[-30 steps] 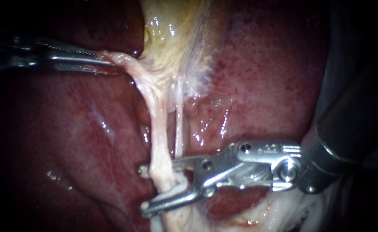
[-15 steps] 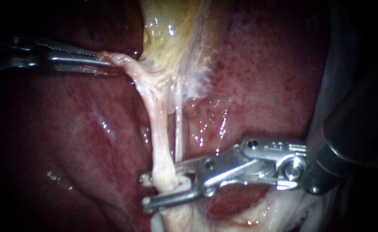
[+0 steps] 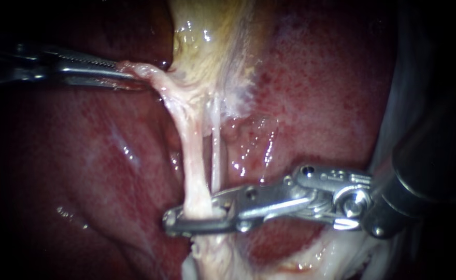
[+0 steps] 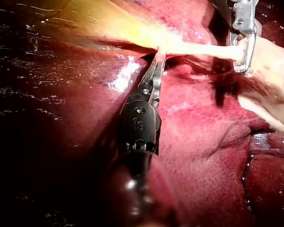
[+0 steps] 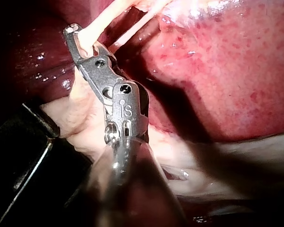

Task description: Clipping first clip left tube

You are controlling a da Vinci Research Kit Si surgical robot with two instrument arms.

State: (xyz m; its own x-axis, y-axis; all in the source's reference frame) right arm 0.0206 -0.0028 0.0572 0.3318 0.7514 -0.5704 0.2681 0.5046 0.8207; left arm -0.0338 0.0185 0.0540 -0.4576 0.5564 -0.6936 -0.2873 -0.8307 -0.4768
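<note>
The right instrument's hand [image 3: 172,223], a bright silver pair of long, hinged jaws on a dark shaft coming in from the right, is clamped across the thick, pale pink left tube [image 3: 193,155]. Both jaws press on it from opposite sides, low on its length, and their tips stick out just past it. From where I stand I cannot tell whether a clip sits inside them. The thin, whitish right tube [image 3: 216,155] runs just beside the left one and drops behind the upper jaw, outside the grip.

Higher up, the left instrument's hand [image 3: 129,74], slim, toothed steel jaws reaching in from the left, is closed on a pale pink flap of tissue [image 3: 144,70] at the top of the left tube, which runs taut between the two instruments. Above the flap hangs the glistening yellowish gallbladder [image 3: 207,36]. All around lies the wet, dark red liver [image 3: 316,93].
</note>
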